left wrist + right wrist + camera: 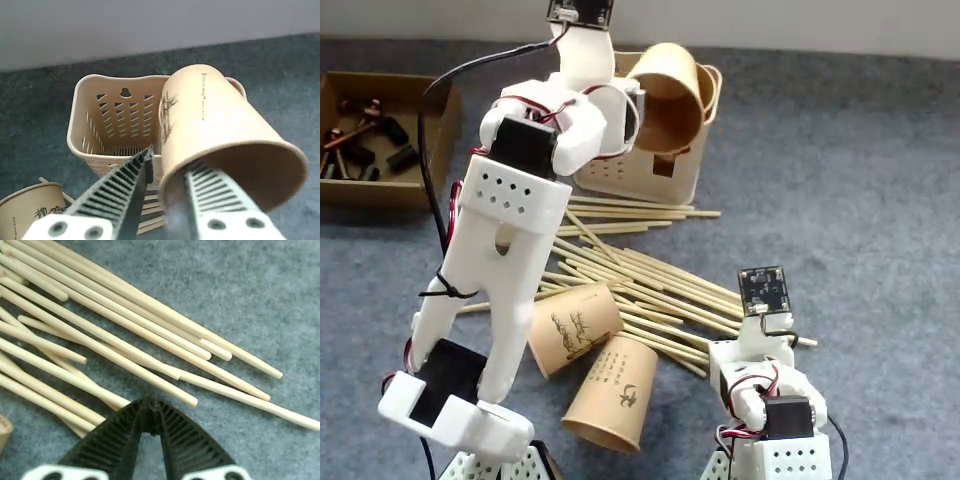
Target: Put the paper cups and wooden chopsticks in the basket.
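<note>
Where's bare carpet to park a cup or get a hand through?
Free: wide carpet right of the basket and chopsticks; a smaller patch in front of the cardboard box. Crowded: centre, where the chopsticks fan out beside one lying cup and a second cup.

Grey carpet, pale wall

Nothing is legible: the raised paper cup and the two lying cups carry dark print too small to read.
</note>
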Robot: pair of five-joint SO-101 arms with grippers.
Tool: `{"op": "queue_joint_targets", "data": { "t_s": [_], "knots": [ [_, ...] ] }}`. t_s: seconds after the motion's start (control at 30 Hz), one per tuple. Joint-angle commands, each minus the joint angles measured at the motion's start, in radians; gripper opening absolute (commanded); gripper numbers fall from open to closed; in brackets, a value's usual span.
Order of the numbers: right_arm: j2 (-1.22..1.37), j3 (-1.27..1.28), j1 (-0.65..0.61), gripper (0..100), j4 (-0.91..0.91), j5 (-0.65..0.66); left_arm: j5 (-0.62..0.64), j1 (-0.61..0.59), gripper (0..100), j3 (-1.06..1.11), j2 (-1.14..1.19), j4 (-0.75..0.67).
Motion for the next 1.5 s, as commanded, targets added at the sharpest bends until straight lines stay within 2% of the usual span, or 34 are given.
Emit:
{"op": "queue_joint_targets", "data": {
  "t_s": [0.0,0.2,0.6,0.77,1.23,1.47],
  "knots": [
    [-0.007,0.116,-0.008,0.5,0.004,0.009,0.051,-0.015,26,-0.038,-0.041,-0.038],
    [-0.007,0.116,-0.008,0.5,0.004,0.009,0.048,-0.030,23,-0.033,-0.041,-0.087],
    [-0.007,0.116,-0.008,0.5,0.004,0.009,0.048,-0.067,23,-0.035,-0.051,-0.078],
    [-0.007,0.116,-0.008,0.5,0.004,0.009,0.046,-0.065,23,-0.044,-0.062,-0.008],
    [-0.007,0.116,-0.008,0.5,0.004,0.009,0.043,-0.070,23,-0.033,-0.283,0.242],
    [-0.007,0.116,-0.008,0.5,0.004,0.009,-0.003,-0.147,23,-0.031,-0.337,0.322]
  ]
}}
